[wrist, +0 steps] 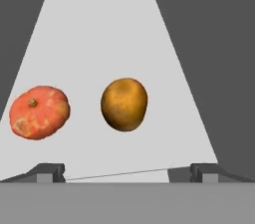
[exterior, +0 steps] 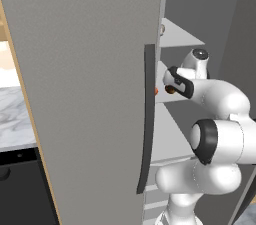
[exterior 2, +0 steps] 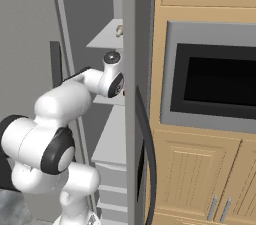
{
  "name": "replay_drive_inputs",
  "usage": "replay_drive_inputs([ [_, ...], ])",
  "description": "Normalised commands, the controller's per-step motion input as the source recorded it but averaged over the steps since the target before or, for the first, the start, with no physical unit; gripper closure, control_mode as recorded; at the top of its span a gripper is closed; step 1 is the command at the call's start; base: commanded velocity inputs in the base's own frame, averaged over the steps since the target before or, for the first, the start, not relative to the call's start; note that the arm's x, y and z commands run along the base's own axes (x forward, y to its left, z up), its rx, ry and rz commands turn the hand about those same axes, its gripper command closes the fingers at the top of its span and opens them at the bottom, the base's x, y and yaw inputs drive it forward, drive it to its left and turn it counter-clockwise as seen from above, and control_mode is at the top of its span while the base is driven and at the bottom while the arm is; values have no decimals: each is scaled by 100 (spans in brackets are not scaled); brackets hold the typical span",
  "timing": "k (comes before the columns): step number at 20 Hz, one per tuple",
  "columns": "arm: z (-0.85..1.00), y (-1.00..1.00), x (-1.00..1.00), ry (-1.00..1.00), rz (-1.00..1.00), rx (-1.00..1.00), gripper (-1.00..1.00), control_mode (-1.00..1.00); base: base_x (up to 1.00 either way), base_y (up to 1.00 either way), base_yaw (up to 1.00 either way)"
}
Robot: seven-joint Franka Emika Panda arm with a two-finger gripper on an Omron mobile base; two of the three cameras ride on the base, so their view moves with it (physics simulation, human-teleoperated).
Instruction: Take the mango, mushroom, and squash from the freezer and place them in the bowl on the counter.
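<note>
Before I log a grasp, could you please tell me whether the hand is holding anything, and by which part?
Nothing is held: the hand is open, short of the mango and the squash on the freezer shelf.

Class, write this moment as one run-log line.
phase: reaching into freezer | gripper: open, holding nothing | shelf: mango, squash | placed: none

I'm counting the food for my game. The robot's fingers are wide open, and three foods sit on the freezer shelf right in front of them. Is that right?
Not quite. The hand view shows two foods on the shelf, not three: an orange-red squash and a golden-brown mango. The fingers are wide open.
</note>
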Motion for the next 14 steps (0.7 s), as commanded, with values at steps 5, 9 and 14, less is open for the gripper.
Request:
replay_drive_inputs([
  [5, -10, 0, 8, -10, 0, 0, -100, -100, 0, 0, 0],
  [9, -1, 0, 12, 0, 0, 0, -100, -100, 0, 0, 0],
  [14, 0, 0, 14, 3, 0, 0, -100, -100, 0, 0, 0],
])
